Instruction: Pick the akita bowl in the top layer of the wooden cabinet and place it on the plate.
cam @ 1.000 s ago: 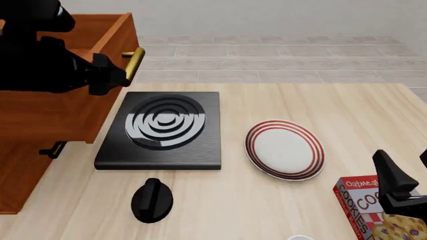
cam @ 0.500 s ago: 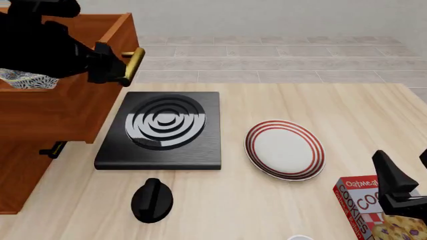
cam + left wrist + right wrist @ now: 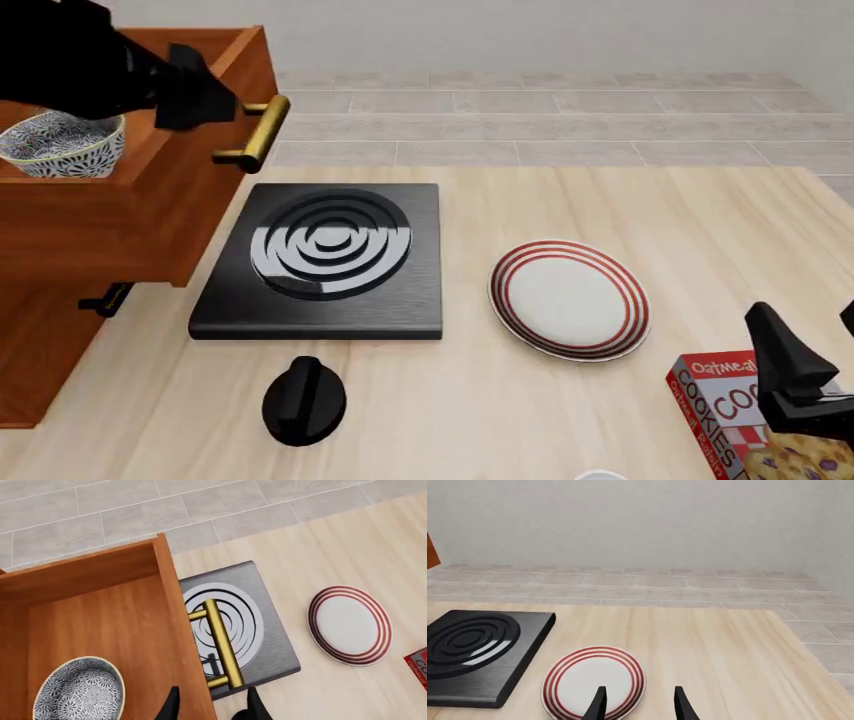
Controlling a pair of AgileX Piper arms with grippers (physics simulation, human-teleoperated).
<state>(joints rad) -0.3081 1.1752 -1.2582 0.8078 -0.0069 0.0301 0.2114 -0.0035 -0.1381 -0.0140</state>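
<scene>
The top drawer [image 3: 134,200] of the cabinet [image 3: 47,340] stands pulled out over the worktop [image 3: 534,420], and the bowl [image 3: 60,143] sits inside it, near the drawer's back part, well apart from the brass handle [image 3: 256,132]. The drawer being open looks like the first step done; lifting the bowl out and carrying it to the plate [image 3: 570,298] is all left to do.

The left gripper [image 3: 210,707] hovers above the drawer front, looking down. Its fingers [image 3: 171,709] stand apart with nothing between them, straddling the front panel's line in the wrist view. The bowl [image 3: 80,690] lies off to one side of them, not yet grasped. The right gripper [image 3: 638,702] rests low near the cookie box [image 3: 727,400], fingers apart and empty, aimed toward the plate [image 3: 594,680].

The plate is bare, just beside the black stove [image 3: 327,255]; a black knob [image 3: 304,400] lies nearer the camera.

Much of the left arm blocks the drawer's top corner in the front view, so part of the bowl's rim is hidden. The bowl is cut off at the wrist picture's edge. The lower drawers are barely seen, and a small white thing at the bottom edge cannot be made out.
</scene>
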